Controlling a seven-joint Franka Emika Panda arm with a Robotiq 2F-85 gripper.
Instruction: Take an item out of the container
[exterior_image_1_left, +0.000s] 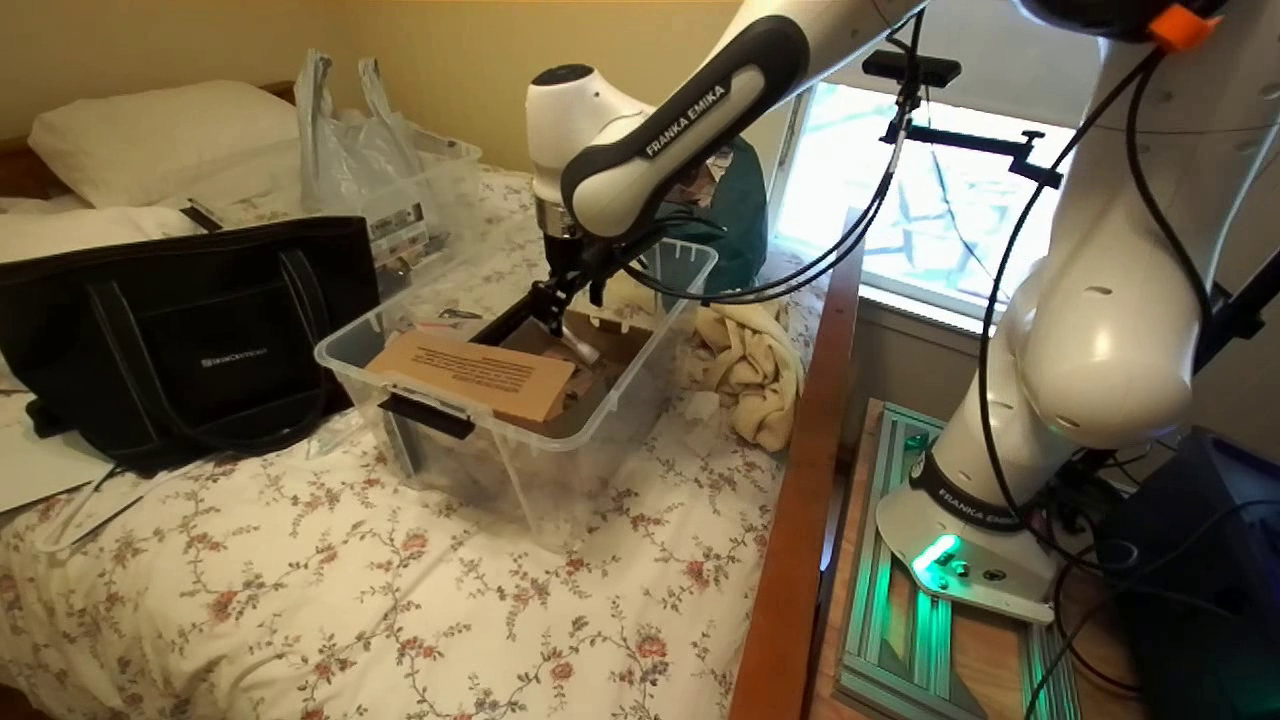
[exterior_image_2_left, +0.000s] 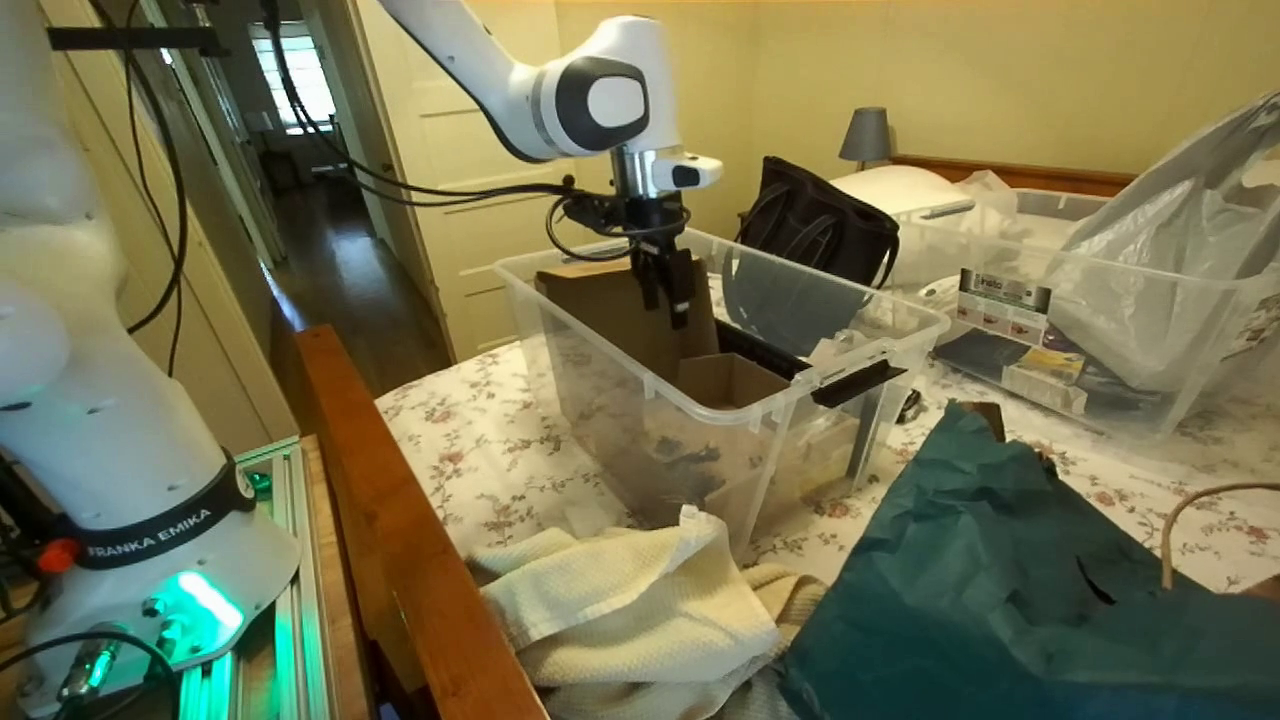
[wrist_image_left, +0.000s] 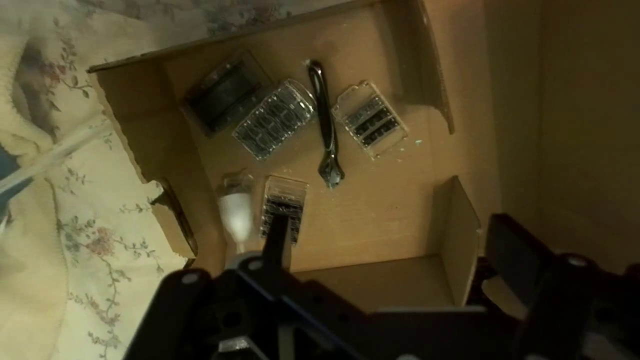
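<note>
The clear plastic tub stands on the bed in both exterior views. A cardboard box sits inside it, with a printed flap up. In the wrist view the box holds a dark razor-like handle, several small clear cases with dark contents, and a white bulb-shaped item. My gripper is open with nothing between its fingers. It points down over the box, fingertips around the tub's rim height in an exterior view. The left finger partly covers one clear case.
A long black bar lies along the tub beside the cardboard. A black bag and another clear tub with a plastic bag stand nearby. A cream blanket and a green bag lie beside the tub. A wooden bed rail separates bed and robot base.
</note>
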